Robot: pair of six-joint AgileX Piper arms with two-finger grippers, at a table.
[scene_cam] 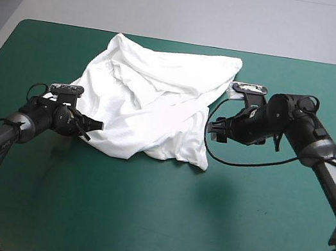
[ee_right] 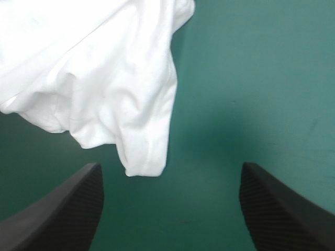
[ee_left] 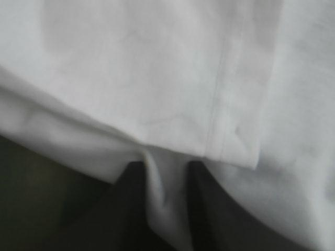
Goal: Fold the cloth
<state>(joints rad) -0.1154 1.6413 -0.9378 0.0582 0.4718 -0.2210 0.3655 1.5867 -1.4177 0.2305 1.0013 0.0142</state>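
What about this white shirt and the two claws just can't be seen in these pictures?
1. High view: the T-shirt is crumpled; its folds hide the collar.
2. Left wrist view: cloth fills the view, so which part the left gripper is closing on is unclear.
3. Right wrist view: only one corner shows ahead of the open right gripper; the rest is cut off.

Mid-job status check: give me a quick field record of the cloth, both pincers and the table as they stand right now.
T-shirt: white, rumpled, partly spread, lying mid-table toward the far edge
left pincer: closing on the T-shirt's near-left edge, a fold of fabric between its fingers
right pincer: open, at the T-shirt's right side, a corner of fabric just ahead, not gripped
table: teal-green cover
fold: no neat fold yet
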